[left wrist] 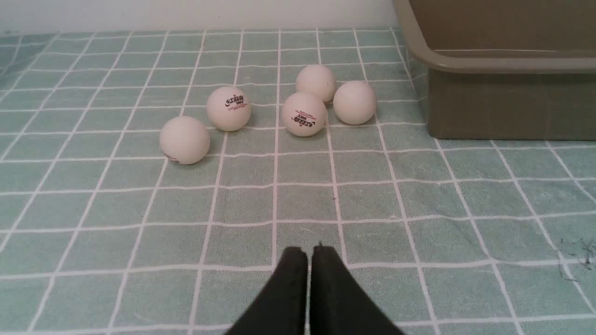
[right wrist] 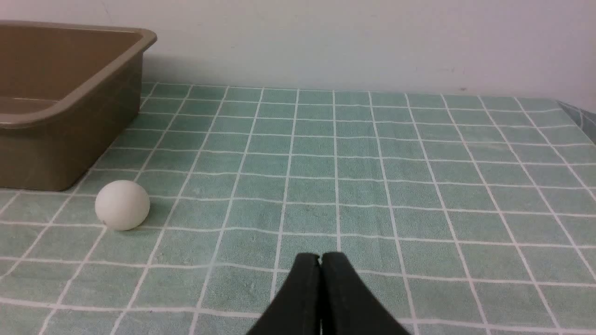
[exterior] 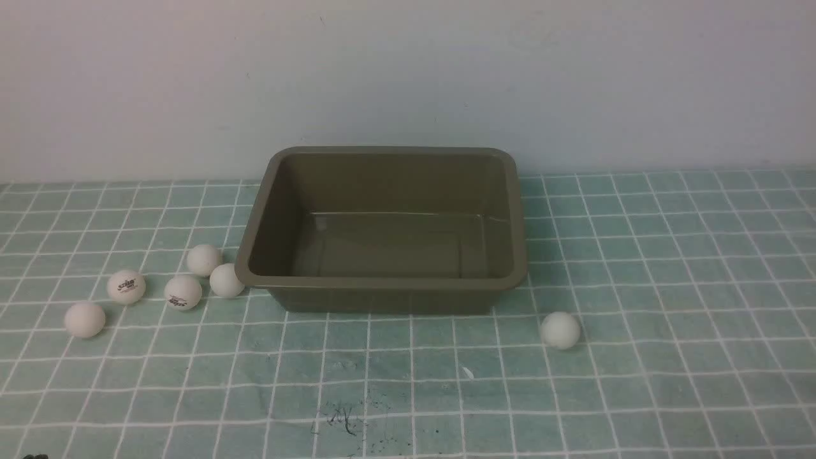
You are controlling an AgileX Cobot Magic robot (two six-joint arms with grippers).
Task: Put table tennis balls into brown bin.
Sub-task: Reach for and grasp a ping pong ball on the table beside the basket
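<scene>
Left gripper (left wrist: 309, 253) pressed closed, empty; right gripper (right wrist: 320, 258) likewise closed, empty

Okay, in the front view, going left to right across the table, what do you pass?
Plain ball → logo ball → second logo ball → farther plain ball → ball nearest the bin → brown bin → lone ball.

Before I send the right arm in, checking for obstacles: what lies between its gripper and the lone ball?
Only bare checked cloth, as the right wrist view shows, between the right gripper and the ball.
</scene>
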